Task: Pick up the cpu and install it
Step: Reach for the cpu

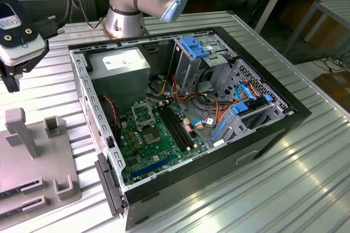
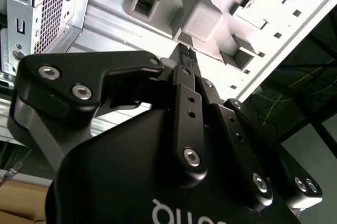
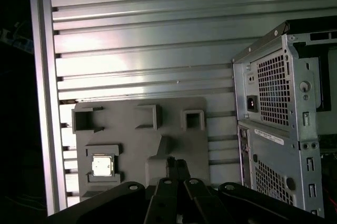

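The cpu (image 3: 102, 165), a small pale silver square, lies in a recessed holder on the grey fixture plate (image 3: 138, 142). My gripper (image 3: 177, 162) hangs above that plate with its fingers pressed together and nothing between them. The cpu sits off to one side of the fingertips, apart from them. In the second wrist view the shut gripper (image 2: 184, 50) points at a raised grey block of the plate. In the exterior view the gripper (image 1: 10, 82) is at the far left, above the fixture plate (image 1: 33, 175). The black-and-silver socket frame (image 1: 143, 115) sits on the green board (image 1: 158, 148) inside the open case.
The open computer case (image 1: 219, 151) lies on its side on the ribbed metal table (image 1: 262, 189), with cables, blue drive brackets (image 1: 194, 47) and a power supply (image 1: 123, 63) inside. The arm's base (image 1: 126, 14) stands behind the case. Upright grey posts (image 1: 22, 132) rise from the fixture plate.
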Robot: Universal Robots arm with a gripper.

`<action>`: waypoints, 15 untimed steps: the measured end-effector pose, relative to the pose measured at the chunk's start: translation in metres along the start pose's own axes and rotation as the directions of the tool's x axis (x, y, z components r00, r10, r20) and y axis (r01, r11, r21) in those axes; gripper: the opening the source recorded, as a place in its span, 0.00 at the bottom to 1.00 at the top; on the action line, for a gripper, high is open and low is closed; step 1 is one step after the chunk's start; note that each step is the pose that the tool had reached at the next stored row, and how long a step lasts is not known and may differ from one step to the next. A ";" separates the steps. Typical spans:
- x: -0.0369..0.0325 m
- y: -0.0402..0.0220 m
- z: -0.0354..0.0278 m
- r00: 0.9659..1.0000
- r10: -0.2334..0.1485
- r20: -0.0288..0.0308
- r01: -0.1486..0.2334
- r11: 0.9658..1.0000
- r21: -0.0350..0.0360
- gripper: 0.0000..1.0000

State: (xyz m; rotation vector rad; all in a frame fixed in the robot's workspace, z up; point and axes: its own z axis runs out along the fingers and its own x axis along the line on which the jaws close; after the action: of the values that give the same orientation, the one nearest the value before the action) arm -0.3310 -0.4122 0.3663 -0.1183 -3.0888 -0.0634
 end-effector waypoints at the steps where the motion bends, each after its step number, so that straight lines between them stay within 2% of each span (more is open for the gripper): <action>1: 0.0001 -0.0005 0.0000 1.000 0.000 0.000 0.000 1.000 0.000 0.11; 7: 0.0011 -0.0042 0.0000 1.000 0.000 0.000 0.000 1.000 0.000 0.11; 11: 0.0032 -0.0089 0.0003 1.000 0.000 -0.001 0.000 1.000 0.000 0.11; 12: 0.0052 -0.0109 0.0008 1.000 0.000 -0.002 0.000 1.000 0.000 0.11; 15: 0.0092 -0.0117 0.0014 1.000 0.000 -0.003 0.000 1.000 0.000 0.11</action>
State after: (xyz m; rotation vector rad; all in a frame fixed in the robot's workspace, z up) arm -0.3412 -0.4231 0.3650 -0.1182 -3.0861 -0.0632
